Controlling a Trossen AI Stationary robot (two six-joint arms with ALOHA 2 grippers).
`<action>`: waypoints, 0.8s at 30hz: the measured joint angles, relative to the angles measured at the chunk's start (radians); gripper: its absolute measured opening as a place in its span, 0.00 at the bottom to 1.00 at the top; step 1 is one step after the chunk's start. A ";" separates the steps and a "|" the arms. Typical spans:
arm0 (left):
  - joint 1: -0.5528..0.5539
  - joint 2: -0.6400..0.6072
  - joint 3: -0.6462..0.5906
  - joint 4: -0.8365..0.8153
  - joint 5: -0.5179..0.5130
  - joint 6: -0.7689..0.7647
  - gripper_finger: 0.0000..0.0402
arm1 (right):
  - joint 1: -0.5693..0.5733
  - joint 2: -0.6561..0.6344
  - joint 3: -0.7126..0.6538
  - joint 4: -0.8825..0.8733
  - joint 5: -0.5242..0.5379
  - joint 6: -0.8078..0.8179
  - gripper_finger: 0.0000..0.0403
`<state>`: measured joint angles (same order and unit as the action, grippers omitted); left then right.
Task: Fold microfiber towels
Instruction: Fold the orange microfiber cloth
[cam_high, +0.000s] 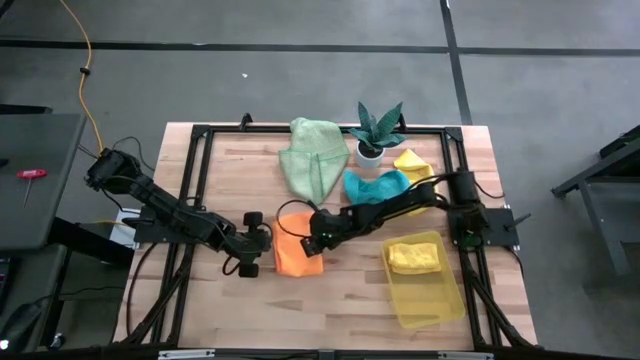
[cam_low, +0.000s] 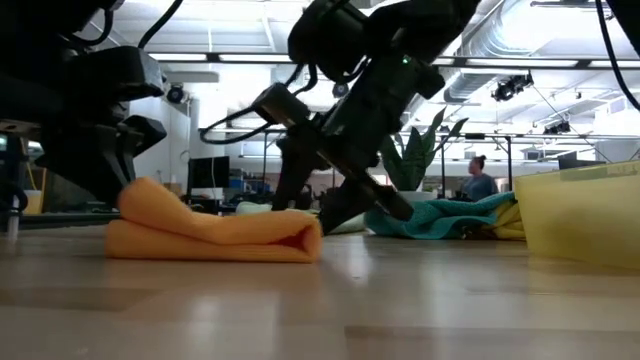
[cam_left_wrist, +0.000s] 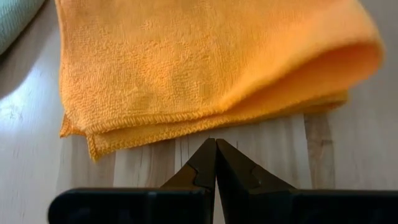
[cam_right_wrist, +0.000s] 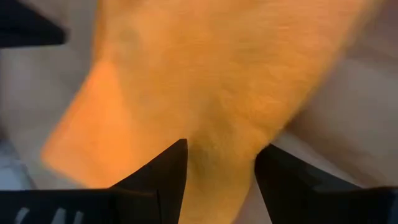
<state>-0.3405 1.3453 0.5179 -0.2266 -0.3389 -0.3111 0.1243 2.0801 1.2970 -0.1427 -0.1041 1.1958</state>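
A folded orange towel (cam_high: 298, 256) lies flat on the wooden table, its rounded fold (cam_low: 305, 236) toward the right. My left gripper (cam_high: 268, 238) is shut and empty at the towel's left edge, its tips (cam_left_wrist: 216, 144) just short of the hemmed edges (cam_left_wrist: 186, 119). My right gripper (cam_high: 316, 236) is open at the towel's right side, slanting down, with orange cloth (cam_right_wrist: 211, 74) filling the view between its fingers. A pale green towel (cam_high: 313, 160), a teal towel (cam_high: 375, 186) and a yellow towel (cam_high: 412, 165) lie crumpled at the far side. My right gripper stands open over the orange towel's right part (cam_right_wrist: 217, 143), coming from the right and slanting down. I cannot tell whether its fingers (cam_right_wrist: 166, 171) touch the cloth.
A translucent yellow tray (cam_high: 440, 300) at the near right holds a folded yellow towel (cam_high: 415, 257). A small spiky plant in a white pot (cam_high: 376, 132) stands at the far edge. A black frame (cam_high: 195, 170) borders the table. A person shows in the room behind (cam_low: 478, 178).
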 joint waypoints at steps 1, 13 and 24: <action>0.000 0.000 0.000 0.002 0.000 0.000 0.00 | 0.001 0.003 0.001 0.003 -0.002 0.000 0.43; 0.000 0.000 0.000 0.012 0.015 -0.001 0.00 | 0.000 0.006 0.002 -0.074 0.045 -0.077 0.26; 0.000 0.000 0.000 0.017 0.021 -0.004 0.00 | -0.035 -0.048 0.000 -0.328 0.094 -0.237 0.05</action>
<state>-0.3408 1.3453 0.5179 -0.2096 -0.3178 -0.3152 0.0893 2.0326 1.2968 -0.4709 -0.0102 0.9593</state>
